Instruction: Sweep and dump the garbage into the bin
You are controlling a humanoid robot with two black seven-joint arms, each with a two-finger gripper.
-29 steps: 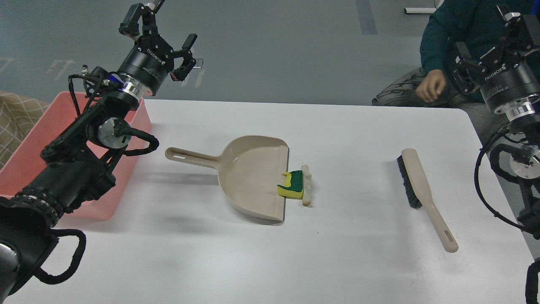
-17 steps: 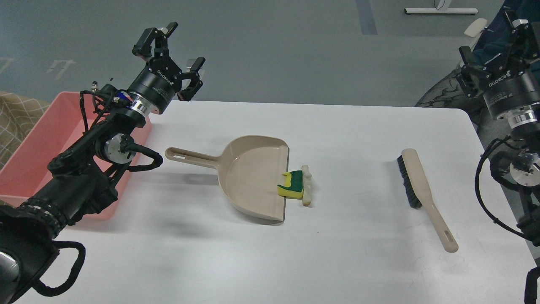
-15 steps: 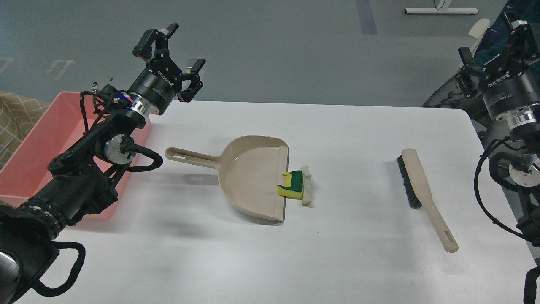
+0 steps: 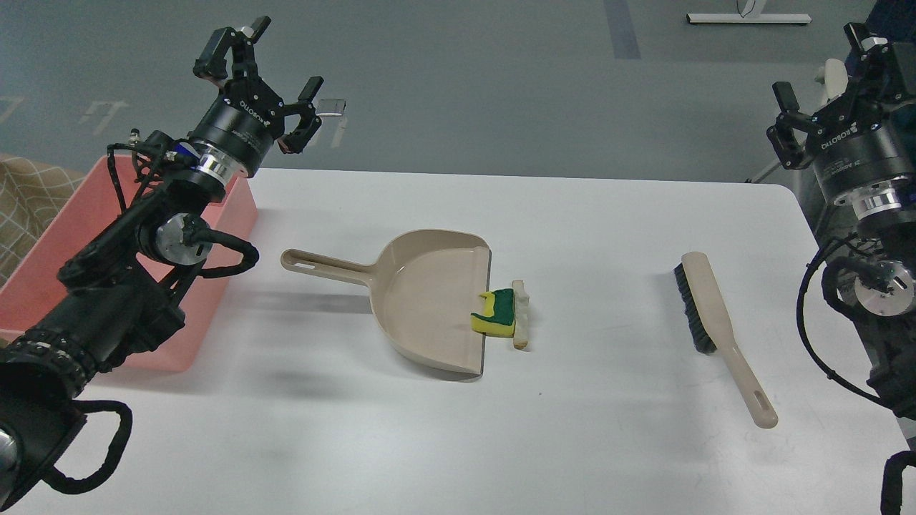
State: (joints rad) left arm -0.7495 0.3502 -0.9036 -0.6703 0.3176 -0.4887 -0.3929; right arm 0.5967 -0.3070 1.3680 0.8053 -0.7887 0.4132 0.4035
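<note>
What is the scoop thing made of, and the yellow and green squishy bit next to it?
The dustpan looks like smooth beige plastic: one moulded piece with a faint sheen. The yellow and green scrap looks like kitchen sponge, soft yellow foam under a rough dark green scrubbing layer, though its texture is too small to be sure.

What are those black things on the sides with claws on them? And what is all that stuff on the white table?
Those are a robot's two arms. The picture comes from a camera in its head, looking down at the table, so you see what the robot sees. Each arm ends in a claw called a gripper. The left gripper and the right gripper are both up in the air, open, holding nothing. On the table lies a beige dustpan. At its front edge sit two scraps of garbage: a yellow and green sponge piece and a pale slice beside it. Farther right lies a brush with black bristles. The pink bin stands at the left, partly behind the arm.
</note>
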